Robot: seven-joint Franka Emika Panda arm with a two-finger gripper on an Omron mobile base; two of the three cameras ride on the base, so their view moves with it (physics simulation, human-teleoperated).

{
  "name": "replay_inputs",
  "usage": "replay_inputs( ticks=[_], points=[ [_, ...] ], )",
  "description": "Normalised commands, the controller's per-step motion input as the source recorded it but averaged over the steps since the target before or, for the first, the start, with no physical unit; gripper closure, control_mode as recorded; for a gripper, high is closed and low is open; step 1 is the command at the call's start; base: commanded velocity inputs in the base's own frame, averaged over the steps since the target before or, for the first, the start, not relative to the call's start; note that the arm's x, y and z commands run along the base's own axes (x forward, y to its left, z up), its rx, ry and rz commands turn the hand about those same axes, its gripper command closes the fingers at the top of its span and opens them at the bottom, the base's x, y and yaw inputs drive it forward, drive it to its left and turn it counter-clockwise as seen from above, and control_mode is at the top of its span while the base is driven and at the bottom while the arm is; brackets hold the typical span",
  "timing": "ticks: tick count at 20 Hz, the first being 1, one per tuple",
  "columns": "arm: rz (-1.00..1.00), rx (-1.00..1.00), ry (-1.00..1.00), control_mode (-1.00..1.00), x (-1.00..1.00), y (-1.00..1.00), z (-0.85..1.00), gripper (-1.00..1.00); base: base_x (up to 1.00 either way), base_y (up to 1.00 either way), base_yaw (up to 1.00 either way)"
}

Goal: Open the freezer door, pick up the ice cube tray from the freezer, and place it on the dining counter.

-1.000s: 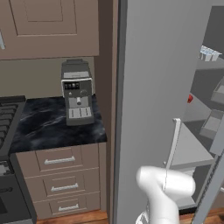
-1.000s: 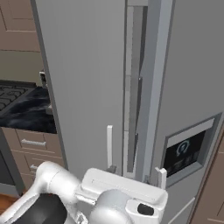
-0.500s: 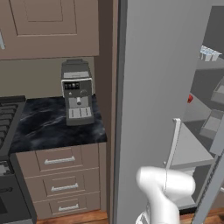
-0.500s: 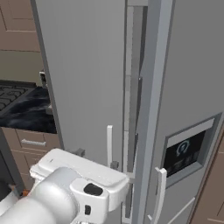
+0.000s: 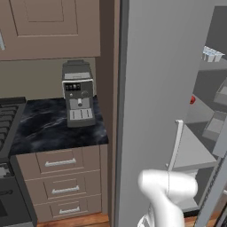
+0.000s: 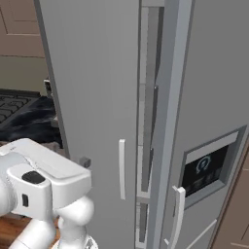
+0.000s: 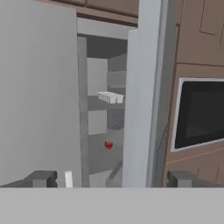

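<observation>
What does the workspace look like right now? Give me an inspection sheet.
Surface: black worktop over drawers, with a coffee machine standing on it.
Job's things: freezer door partly open; ice tray on a shelf inside.
Clutter: small red item lower down inside.
Grippers: gripper open, holding nothing, facing the door gap.
Cables: nothing seen.
Surroundings: twin door, stove, brown cabinets, dark oven window.
</observation>
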Motion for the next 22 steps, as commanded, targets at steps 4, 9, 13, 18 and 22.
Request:
replay_inputs(
  ticks=[4,9,13,18,22],
  points=[
    [-0.18,0.00,0.01,-1.00,0.05,0.40,0.33,-1.00,0.00,0.00,0.00],
    [-0.17,0.00,0.00,-1.00,0.28,0.06,0.13,-1.00,0.00,0.00,0.00],
    [-0.15,0.00,0.00,-1.00,0.35,0.00,0.03,-1.00,0.00,0.00,0.00],
    [-0.16,0.00,0.00,-1.00,0.28,0.00,0.00,-1.00,0.00,0.00,0.00],
    [-0.17,0.00,-0.02,-1.00,0.23,0.00,0.00,-1.00,0.00,0.00,0.00]
  ],
)
